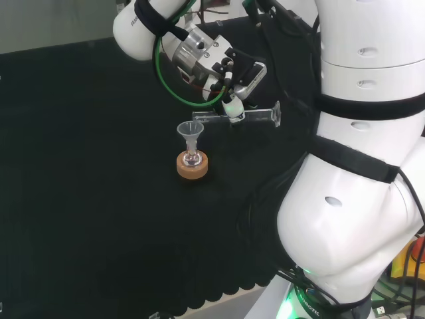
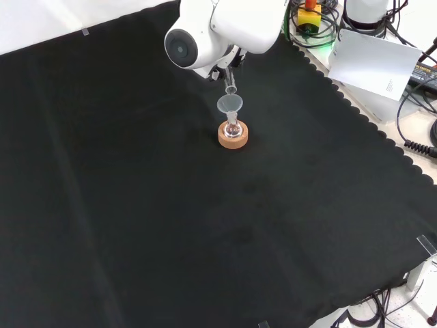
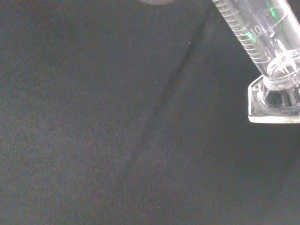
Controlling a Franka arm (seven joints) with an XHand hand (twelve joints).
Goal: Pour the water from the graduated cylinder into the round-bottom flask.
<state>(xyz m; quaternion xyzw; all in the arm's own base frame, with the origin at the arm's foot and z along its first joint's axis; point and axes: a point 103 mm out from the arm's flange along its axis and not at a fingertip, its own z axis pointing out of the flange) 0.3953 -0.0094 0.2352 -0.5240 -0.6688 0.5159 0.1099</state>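
In the head view the hand [image 1: 229, 83] is shut on a clear graduated cylinder [image 1: 249, 117], which lies about level, its foot to the right and its mouth over a small funnel [image 1: 190, 130]. The funnel sits in the neck of a small round-bottom flask [image 1: 192, 159] on a cork ring [image 1: 192, 167]. In the front view the cylinder's mouth [image 2: 231, 87] hangs just above the funnel [image 2: 230, 104] and flask [image 2: 233, 126] on the cork ring [image 2: 233, 137]; a white arm link hides the hand. The wrist view shows the cylinder [image 3: 260, 40] and its foot [image 3: 275, 104] close up. Whether water is in it is unclear.
The black cloth [image 2: 171, 225] spreads wide around the flask. Its scalloped edge [image 2: 382, 133] runs along the right of the front view, with a white sheet [image 2: 375, 61] and cables beyond it. The arm's big white links [image 1: 358, 179] stand at the right of the head view.
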